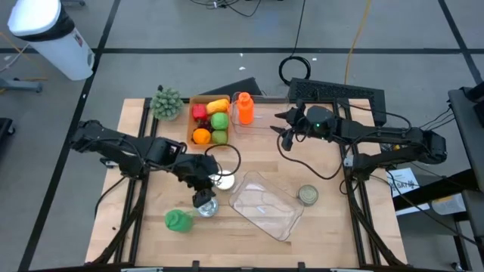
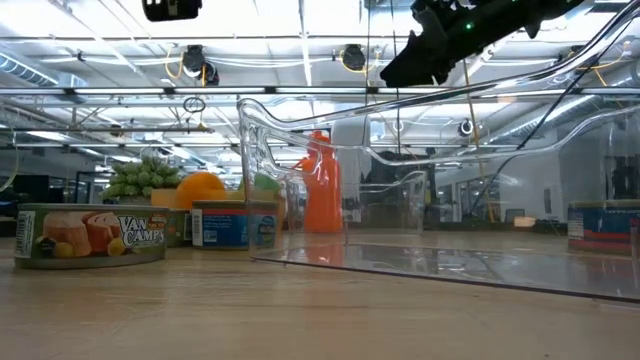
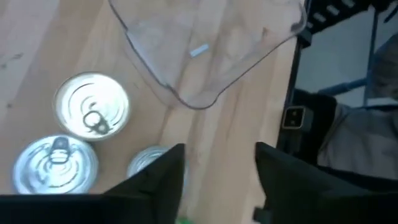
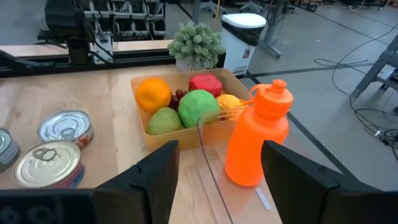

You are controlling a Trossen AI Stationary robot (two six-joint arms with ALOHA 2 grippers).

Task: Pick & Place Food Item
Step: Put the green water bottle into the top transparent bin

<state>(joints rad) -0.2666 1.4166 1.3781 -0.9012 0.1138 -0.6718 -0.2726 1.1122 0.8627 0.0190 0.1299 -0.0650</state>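
The left gripper (image 1: pixel 203 189), jaws apart and empty, hovers above two tins (image 3: pixel 91 113) just beside the clear bin (image 1: pixel 265 205) (a third lies beyond it). A tin looks rigid, weighty and slick, best pinched across its round wall. The right gripper (image 1: pixel 288 125), jaws open, waits near the orange bottle (image 4: pixel 256 134).

Green item (image 1: pixel 179 220) unidentifiable; third can (image 3: pixel 148 163) half hidden.
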